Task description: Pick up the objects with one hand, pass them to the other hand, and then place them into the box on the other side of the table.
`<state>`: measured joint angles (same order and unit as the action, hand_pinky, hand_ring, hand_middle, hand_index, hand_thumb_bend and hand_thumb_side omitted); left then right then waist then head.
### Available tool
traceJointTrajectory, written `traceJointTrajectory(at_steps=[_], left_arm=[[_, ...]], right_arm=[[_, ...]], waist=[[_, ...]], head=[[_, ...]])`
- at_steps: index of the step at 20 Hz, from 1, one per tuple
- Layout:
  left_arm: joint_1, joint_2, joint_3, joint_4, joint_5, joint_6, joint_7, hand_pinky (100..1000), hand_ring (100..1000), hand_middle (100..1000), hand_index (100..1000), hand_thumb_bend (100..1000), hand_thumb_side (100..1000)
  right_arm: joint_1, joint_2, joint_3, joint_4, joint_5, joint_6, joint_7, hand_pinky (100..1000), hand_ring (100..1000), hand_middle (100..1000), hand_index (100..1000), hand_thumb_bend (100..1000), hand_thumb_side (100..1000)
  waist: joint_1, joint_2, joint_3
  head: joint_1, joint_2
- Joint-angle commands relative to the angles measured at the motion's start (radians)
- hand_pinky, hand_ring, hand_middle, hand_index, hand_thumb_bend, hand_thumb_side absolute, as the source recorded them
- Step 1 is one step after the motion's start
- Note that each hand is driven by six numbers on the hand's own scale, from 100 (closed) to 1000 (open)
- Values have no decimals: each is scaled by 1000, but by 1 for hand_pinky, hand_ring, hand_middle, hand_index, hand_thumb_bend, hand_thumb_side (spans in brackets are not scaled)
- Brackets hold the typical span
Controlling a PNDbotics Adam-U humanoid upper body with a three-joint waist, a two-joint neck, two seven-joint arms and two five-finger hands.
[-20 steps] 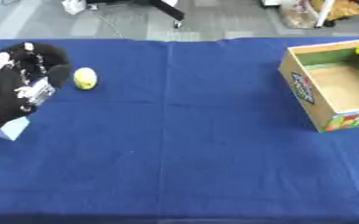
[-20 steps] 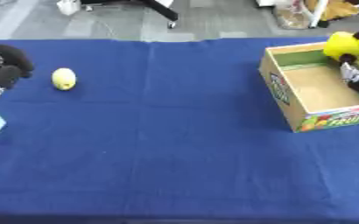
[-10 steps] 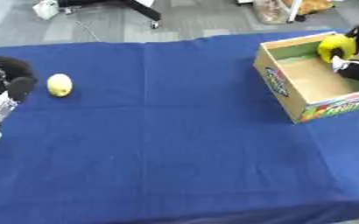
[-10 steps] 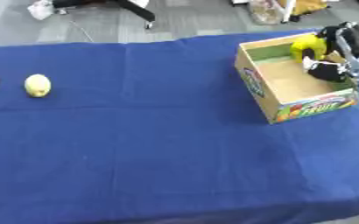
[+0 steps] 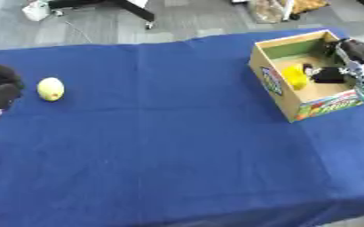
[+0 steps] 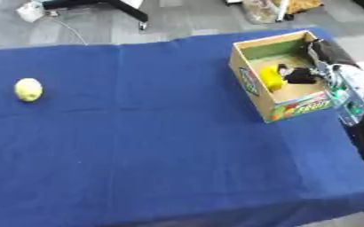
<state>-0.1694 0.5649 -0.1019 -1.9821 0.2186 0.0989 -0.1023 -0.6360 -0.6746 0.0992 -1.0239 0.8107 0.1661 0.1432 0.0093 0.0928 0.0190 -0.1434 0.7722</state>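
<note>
A blue cloth [image 5: 162,133] covers the table; a black chair base [image 5: 131,6] stands beyond.

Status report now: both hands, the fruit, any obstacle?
Right hand inside box, at yellow object; grip unclear. Left hand at table's left edge, beside apple, not touching. Nothing in the way.
</note>
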Motion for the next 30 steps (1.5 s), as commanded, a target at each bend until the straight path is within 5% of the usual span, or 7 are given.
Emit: traceJointTrajectory(at_steps=[1, 6, 12, 16, 20, 28, 30], left_arm=[[-4, 16, 11, -8, -4, -2, 0, 720, 679, 612, 711, 416, 449], [-1, 15, 12, -6, -6, -3, 1, 720, 679, 612, 710, 417, 450], [3, 14, 17, -2, -9, -5, 4, 720, 680, 612, 711, 418, 449], [6, 19, 31, -3, -22, -8, 14, 721, 680, 613, 711, 420, 446], [11, 32, 60, -3, -52, -12, 37, 723, 681, 614, 713, 422, 438], [12, 131, 128, 26, -165, 12, 60, 736, 687, 625, 733, 453, 426], [22, 172, 141, 38, -254, 27, 36, 748, 696, 639, 747, 481, 437]], right_arm=[[-38, -19, -36, 74, 51, -18, -13, 794, 677, 674, 894, 432, 636], [-74, -19, -65, 213, 83, -65, -97, 792, 674, 673, 942, 543, 663], [-73, -25, -82, 236, 70, -91, -202, 796, 635, 638, 907, 490, 650], [-34, -42, -86, 136, 5, -141, -272, 799, 610, 614, 862, 417, 563], [14, -41, -95, 20, -67, -211, -344, 796, 572, 571, 805, 223, 358], [156, 21, -130, -199, -201, -345, -479, 798, 548, 542, 756, 100, 292], [262, 35, -120, -414, -291, -385, -541, 797, 549, 542, 751, 100, 287]], waist=[[-13, -27, 0], [-14, -29, 0], [-13, -29, 0], [-12, -26, -1], [-10, -24, -6], [-2, -24, -21], [1, -22, -27]], head=[[-6, -2], [-6, -2], [-7, -2], [4, -2], [32, -2], [156, -2], [199, -2]])
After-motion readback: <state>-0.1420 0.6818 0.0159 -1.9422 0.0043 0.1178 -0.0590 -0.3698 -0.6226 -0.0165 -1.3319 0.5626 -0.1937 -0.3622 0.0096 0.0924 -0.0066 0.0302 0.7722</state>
